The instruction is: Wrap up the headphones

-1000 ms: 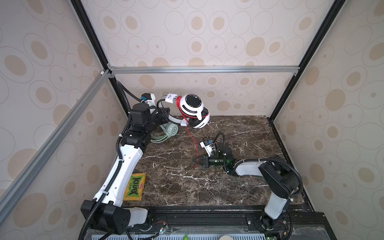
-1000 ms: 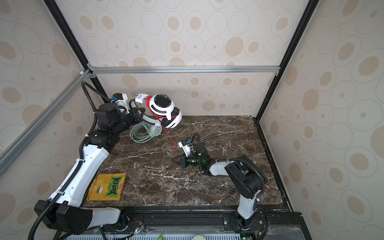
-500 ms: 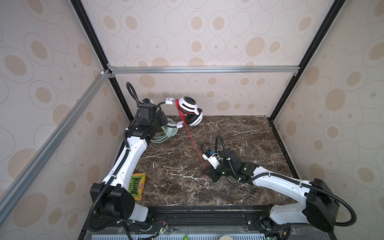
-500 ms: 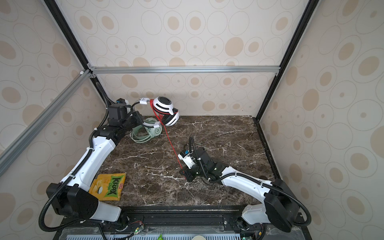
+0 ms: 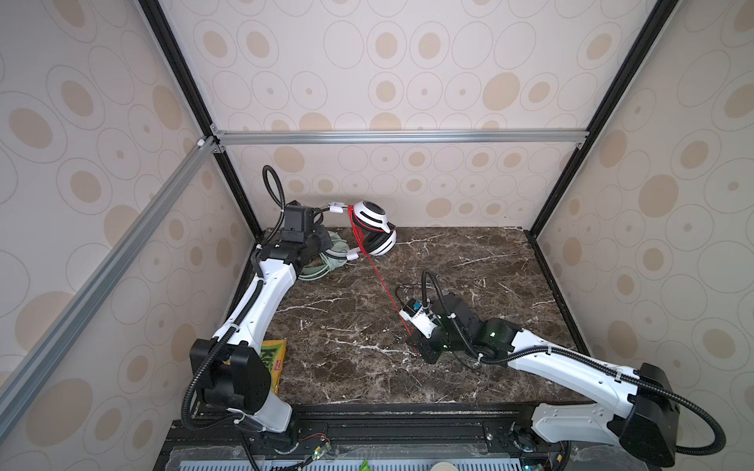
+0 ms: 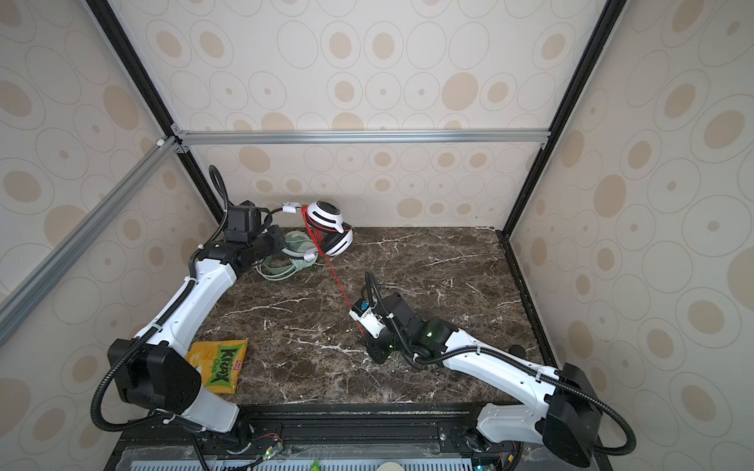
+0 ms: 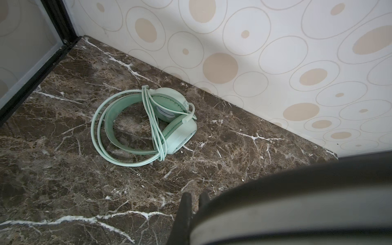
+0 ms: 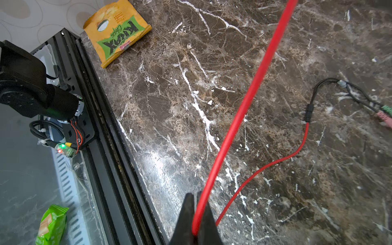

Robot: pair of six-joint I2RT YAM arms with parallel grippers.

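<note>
– Where are the two pairs?
– The mint green headphones (image 7: 180,133) lie on the counter (image 5: 449,261) in its far left corner, close to the far wall. Their pale green cord (image 7: 152,118) is looped round the band and cups.

– And the other pair?
– The white-and-black headphones (image 5: 373,234) hang off the counter, just right of the green pair and higher. I cannot tell whether the two touch. My left fingers (image 7: 185,214) are pressed together on the grey headband (image 7: 297,203), which shows as a wide blur close to my left wrist camera.

– The cord?
– The red cord (image 8: 246,106) is wound in several turns round the band beside the ear cups. From there it runs in a straight, tight line down to the near middle of the counter. My right fingers (image 8: 186,216) pinch it there, closed with only the cord between them.

– Past the pinch?
– A slack tail curves over the marble to a black splitter (image 8: 308,112). Thin black leads go on from it to a green and a pink plug (image 8: 385,110).

– Anything else?
– A yellow-and-green chips bag (image 6: 216,365) lies flat at the near left edge of the counter, beside my left arm's base.
</note>
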